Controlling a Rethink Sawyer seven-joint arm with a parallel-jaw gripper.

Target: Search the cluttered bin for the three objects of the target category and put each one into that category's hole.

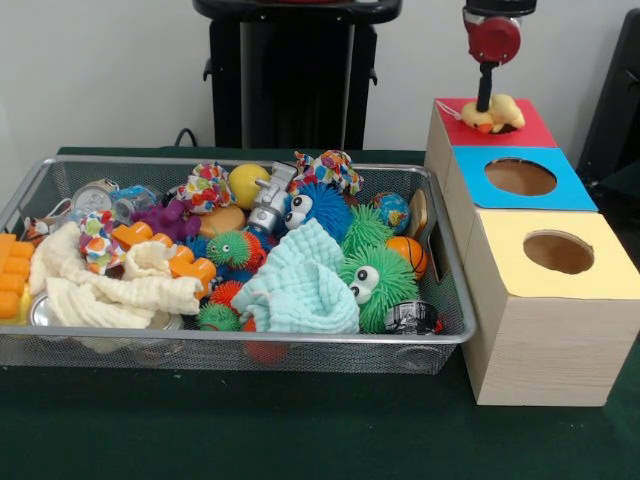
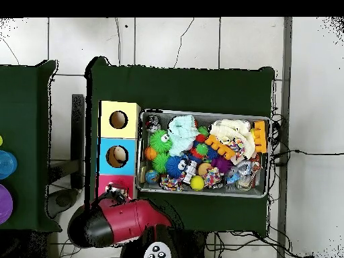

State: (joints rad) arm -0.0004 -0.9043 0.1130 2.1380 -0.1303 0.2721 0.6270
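The wire mesh bin (image 1: 250,340) lies on the green table, full of toys and cloths; it also shows in the overhead view (image 2: 266,158). The wooden box stands to its right, with the red-panelled hole (image 1: 530,133) at the far end. My gripper (image 1: 485,103) hangs straight down over that hole, shut on a pale yellow and orange toy figure (image 1: 500,113) that sits at the hole and covers it. In the overhead view the gripper (image 2: 115,194) is over the red panel (image 2: 106,181). An orange-brown lump (image 1: 222,220) lies in the bin beside a silver toy robot (image 1: 268,203).
The blue-panelled hole (image 1: 520,177) and the yellow-panelled hole (image 1: 558,252) lie nearer the camera on the same box. The bin holds green fuzzy balls (image 1: 375,280), a blue one (image 1: 322,210), a pale blue cloth (image 1: 300,285), a cream cloth (image 1: 110,290) and orange blocks (image 1: 12,275).
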